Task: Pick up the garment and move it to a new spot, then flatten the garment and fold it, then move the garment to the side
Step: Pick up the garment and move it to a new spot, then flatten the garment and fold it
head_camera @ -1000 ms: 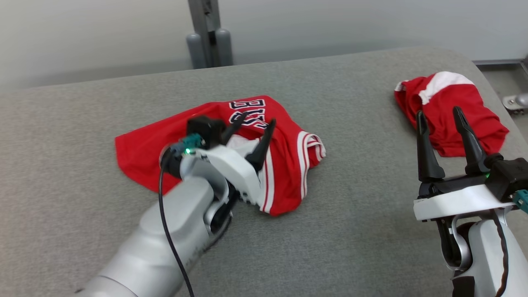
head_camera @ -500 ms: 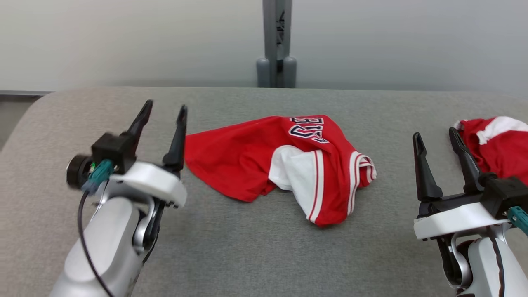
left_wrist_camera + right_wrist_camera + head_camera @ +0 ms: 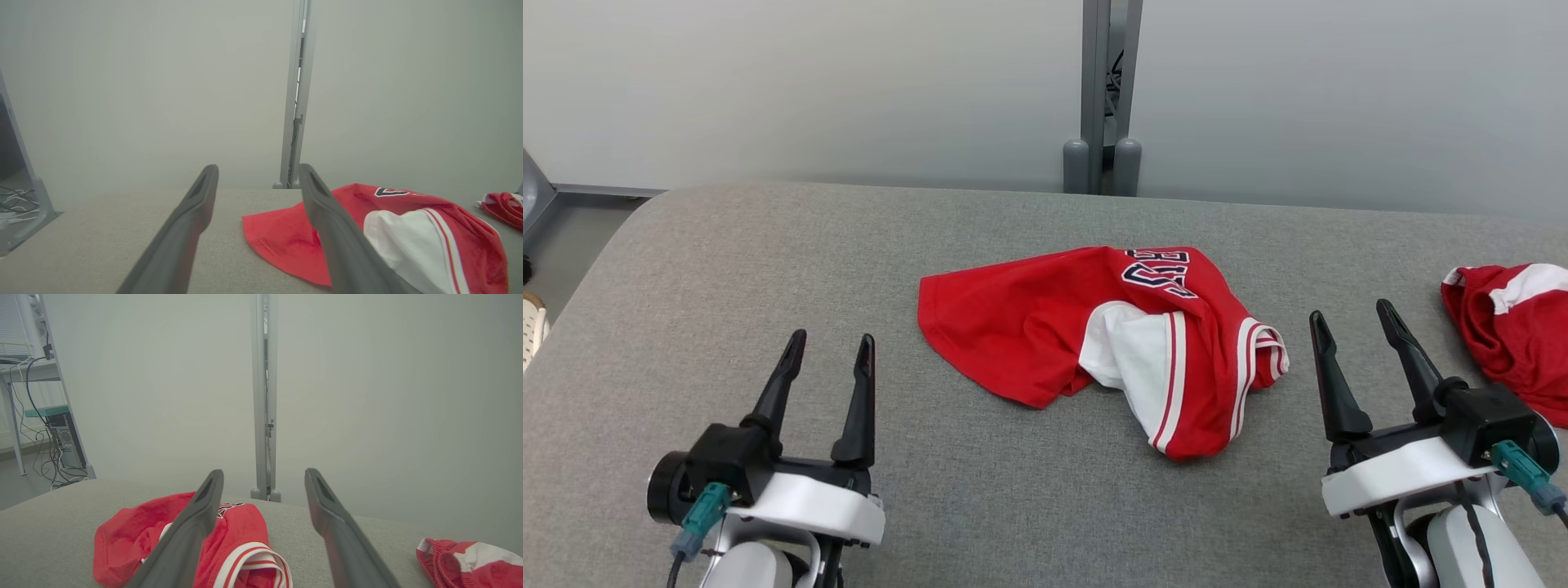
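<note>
A grey padded table (image 3: 768, 245) holds a crumpled red garment (image 3: 1013, 327) at its centre and a second red garment (image 3: 1511, 327) at the right edge. Your left gripper (image 3: 832, 339) and right gripper (image 3: 1349, 310) hover on either side of the centre garment, jaws spread and empty. You may pinch bunched layers together, or grab the wrong piece.

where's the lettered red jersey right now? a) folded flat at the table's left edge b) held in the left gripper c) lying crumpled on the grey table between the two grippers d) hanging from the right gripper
c: the jersey lies crumpled on the table, with the left gripper and right gripper both open and apart from it.
</note>
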You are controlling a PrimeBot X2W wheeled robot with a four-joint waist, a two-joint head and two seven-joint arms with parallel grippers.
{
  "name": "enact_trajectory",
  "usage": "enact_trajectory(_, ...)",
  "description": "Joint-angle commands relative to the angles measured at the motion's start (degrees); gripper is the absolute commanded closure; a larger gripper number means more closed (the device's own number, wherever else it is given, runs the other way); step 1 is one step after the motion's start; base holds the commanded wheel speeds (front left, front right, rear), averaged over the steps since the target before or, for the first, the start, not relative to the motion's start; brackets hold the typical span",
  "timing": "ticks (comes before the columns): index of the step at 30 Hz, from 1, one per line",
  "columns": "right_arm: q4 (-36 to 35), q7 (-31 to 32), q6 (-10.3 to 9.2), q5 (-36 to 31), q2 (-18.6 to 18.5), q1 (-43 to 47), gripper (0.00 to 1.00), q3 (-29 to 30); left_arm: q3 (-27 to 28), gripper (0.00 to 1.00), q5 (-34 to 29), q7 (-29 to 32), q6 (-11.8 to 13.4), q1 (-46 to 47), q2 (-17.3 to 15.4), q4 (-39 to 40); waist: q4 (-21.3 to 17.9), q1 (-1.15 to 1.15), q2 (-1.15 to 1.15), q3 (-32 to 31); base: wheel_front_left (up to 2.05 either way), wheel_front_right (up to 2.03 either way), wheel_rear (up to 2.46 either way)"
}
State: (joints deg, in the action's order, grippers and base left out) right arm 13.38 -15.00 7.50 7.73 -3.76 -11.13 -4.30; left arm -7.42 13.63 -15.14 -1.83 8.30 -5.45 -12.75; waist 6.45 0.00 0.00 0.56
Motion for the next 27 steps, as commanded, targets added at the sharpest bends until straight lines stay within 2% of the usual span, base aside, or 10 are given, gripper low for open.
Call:
enact_trajectory(1,0.2,-0.2,0.00,0.1,-0.2,0.6,0.00,-0.1,1.2,0.00,-1.4,0.0,-0.9,-1.7,0.8,1.3,-0.1,0.00,0.00,-0.1,0.00,0.00,0.00)
enact_trajectory(11,0.8,-0.2,0.00,0.3,0.0,0.0,0.00,-0.6,3.1,0.00,-4.3,0.0,-2.8,-2.8,2.4,2.2,-0.5,0.00,0.00,0.2,0.00,0.00,0.00)
enact_trajectory(15,2.2,-0.2,0.00,0.8,0.1,1.2,0.00,-2.3,2.1,0.00,-4.5,0.0,-3.3,-2.4,2.5,1.4,-0.4,0.00,0.00,0.5,0.00,0.00,0.00)
enact_trajectory(20,7.6,-0.2,0.00,3.3,0.3,1.5,0.00,-5.7,1.0,0.00,-3.4,0.0,-3.1,-2.2,2.4,0.8,0.0,0.00,0.00,1.2,0.00,0.00,0.00)
enact_trajectory(24,16.0,-0.2,0.00,6.7,-0.4,-0.1,0.00,-11.4,0.1,0.00,-2.6,0.0,-2.7,-2.0,2.4,0.1,0.7,0.00,0.00,1.8,0.00,0.00,0.00)
enact_trajectory(27,19.5,-0.2,0.00,8.3,-1.4,-1.7,0.00,-15.2,-0.3,0.00,-2.3,0.0,-2.5,-1.6,2.4,-0.2,1.1,0.00,0.00,2.5,0.00,0.00,0.00)
